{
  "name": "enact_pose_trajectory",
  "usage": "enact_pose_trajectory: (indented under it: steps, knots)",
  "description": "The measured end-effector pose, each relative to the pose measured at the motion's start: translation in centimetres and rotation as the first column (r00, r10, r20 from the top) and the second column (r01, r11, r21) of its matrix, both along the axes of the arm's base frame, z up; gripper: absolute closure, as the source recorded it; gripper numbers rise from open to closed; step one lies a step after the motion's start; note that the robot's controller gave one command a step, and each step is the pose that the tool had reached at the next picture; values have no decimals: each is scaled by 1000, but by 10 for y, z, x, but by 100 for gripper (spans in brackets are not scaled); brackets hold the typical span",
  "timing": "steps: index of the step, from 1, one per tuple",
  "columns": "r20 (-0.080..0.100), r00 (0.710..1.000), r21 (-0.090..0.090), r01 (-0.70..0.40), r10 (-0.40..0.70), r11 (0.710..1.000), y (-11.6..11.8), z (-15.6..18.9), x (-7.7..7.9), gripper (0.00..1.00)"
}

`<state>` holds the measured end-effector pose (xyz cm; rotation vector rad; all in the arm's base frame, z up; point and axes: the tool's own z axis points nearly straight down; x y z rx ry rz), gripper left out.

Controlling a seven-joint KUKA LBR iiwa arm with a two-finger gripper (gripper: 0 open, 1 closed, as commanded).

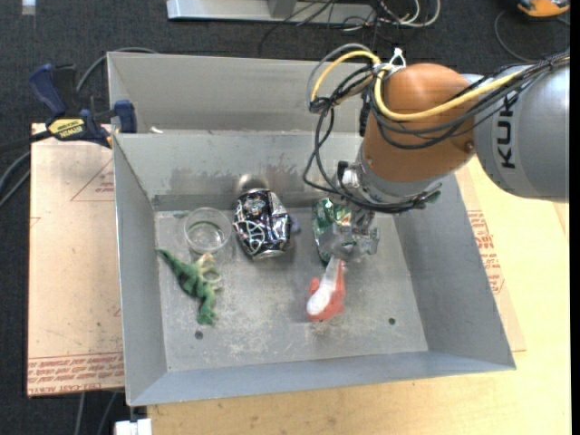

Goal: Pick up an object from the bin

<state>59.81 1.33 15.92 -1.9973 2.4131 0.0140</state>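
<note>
Orange-capped gripper stood right of centre in the bin, at the upper end of a red-and-white toy; how far it was open could not be told | black-and-white can near its left | arm read "KU" | bin of grey metal, scuffed floor; dark carpet around

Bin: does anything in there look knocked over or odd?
The patterned can seems tipped on its side near the back; the green dinosaur lies flat. Nothing looks spilled or broken.
</note>
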Motion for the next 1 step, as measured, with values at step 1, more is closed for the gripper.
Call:
enact_pose_trajectory:
  steps: [1]
  knots:
    - [17, 992, 1, -122, 122, 993, 18, 72, 16, 100]
